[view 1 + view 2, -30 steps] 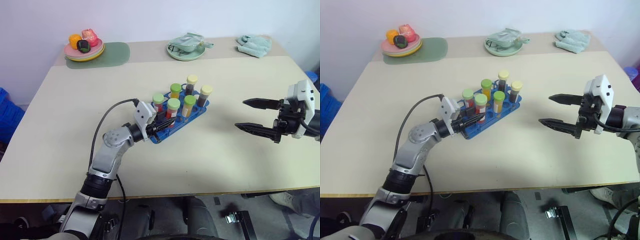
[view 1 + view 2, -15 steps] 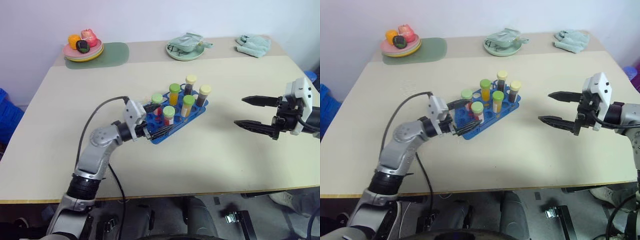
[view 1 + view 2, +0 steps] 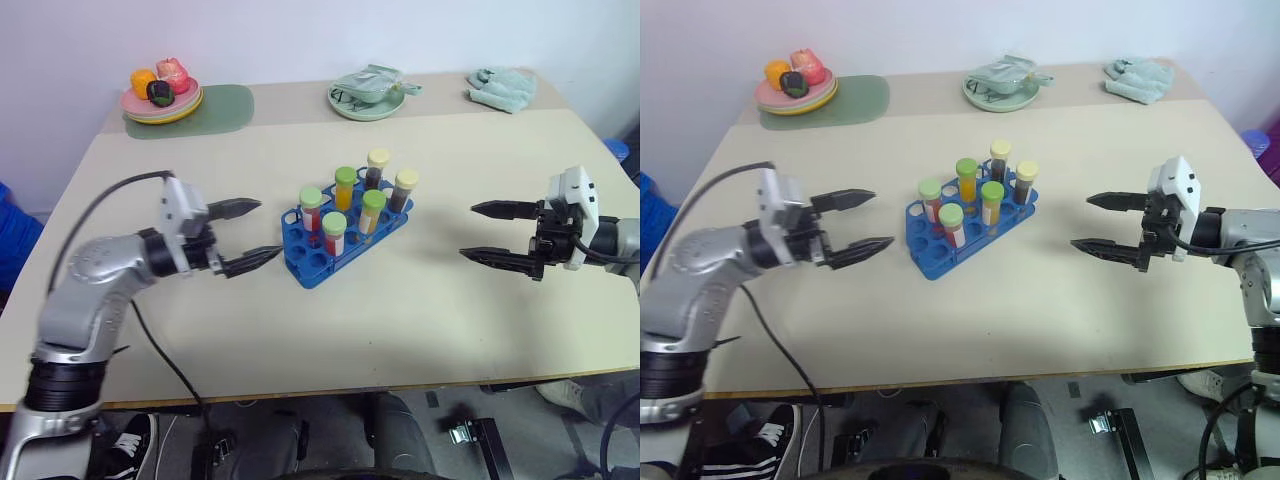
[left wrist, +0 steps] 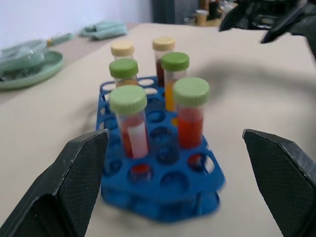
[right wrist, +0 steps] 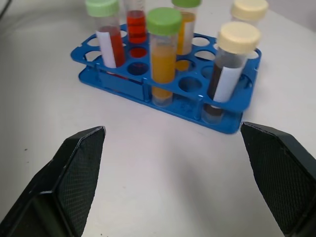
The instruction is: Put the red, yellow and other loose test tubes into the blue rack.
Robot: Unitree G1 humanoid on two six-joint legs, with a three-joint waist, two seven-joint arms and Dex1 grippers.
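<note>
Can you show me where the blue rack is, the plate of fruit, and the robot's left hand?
blue rack [image 3: 312,268], left eye view, its near empty corner.
plate of fruit [image 3: 187,104], left eye view, the plate's front rim.
left hand [image 3: 254,231], left eye view, midway between its open fingertips.

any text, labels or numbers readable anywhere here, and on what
None can be read.
White labels on the test tubes in the blue rack: blank as far as they show.
Nothing legible on the plates, the cloth or either gripper's housing.
</note>
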